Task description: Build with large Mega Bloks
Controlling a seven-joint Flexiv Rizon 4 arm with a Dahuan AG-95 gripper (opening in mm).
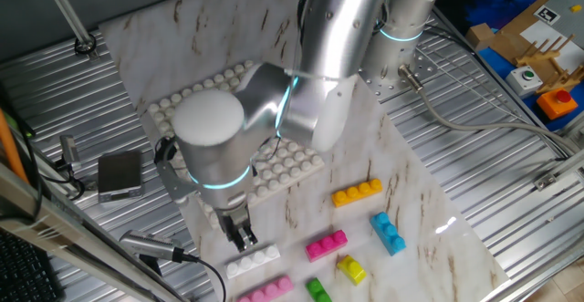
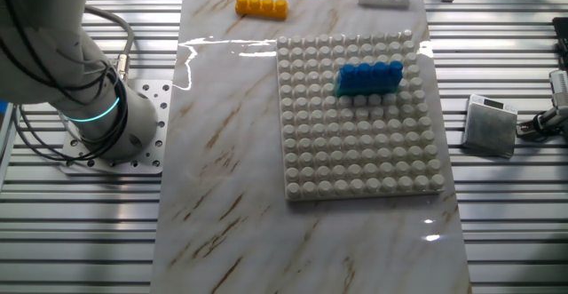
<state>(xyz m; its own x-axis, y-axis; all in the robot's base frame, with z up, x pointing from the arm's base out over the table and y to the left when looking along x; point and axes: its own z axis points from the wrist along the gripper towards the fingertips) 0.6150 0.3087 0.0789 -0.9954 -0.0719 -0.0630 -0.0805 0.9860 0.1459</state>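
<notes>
- One fixed view: my pincer (image 1: 245,239) sits directly above the white brick (image 1: 253,262); open or closed, I cannot tell.
- Brick looks light, rigid, slick; I'd pinch its long flat sides.

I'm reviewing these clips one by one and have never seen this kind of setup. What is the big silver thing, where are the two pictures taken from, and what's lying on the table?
The silver thing is a robot arm. Its gripper hangs just above a white brick; whether the fingers grip it cannot be told.

Both pictures show one marble-patterned table from different sides: one looks past the arm, the other looks down over the arm's base.

On the table sits a white studded baseplate with a blue brick pressed onto it. Loose bricks lie beyond it: orange, magenta, a second blue one, yellow, green and pink.
</notes>
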